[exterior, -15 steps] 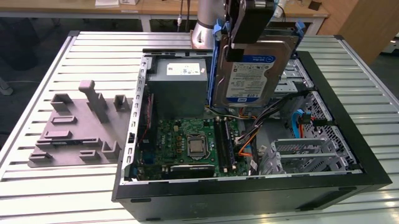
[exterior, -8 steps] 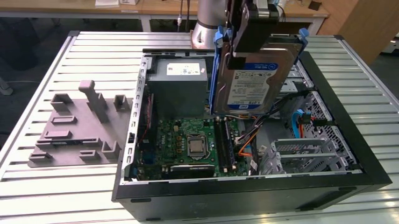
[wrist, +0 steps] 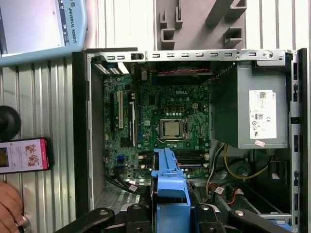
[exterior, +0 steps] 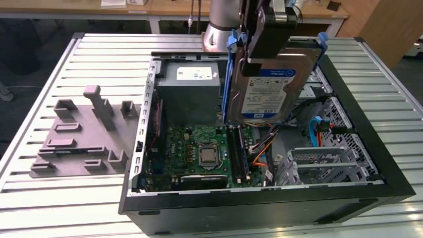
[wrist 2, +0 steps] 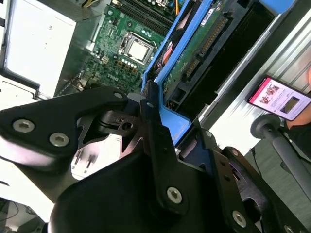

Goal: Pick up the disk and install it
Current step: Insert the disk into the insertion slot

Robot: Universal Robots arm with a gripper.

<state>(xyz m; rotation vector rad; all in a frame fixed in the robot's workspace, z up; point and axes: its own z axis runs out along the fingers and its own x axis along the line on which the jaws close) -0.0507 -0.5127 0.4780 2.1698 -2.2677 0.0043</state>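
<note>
disk (exterior: 271, 89) hangs upright in my gripper (exterior: 264, 49), clamped by its blue frame, above the open computer case (exterior: 264, 201), near the grey power supply (exterior: 191, 94).

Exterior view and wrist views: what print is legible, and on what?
"UNIVERSAL ROBOTS" on the teach pendant and "DELL" on the motherboard can be quoted with confidence.
Blue-and-white label on the disk: print too small to read.
White sticker on the grey metal box: too small to read.
Phone screen: too small to read.
</note>
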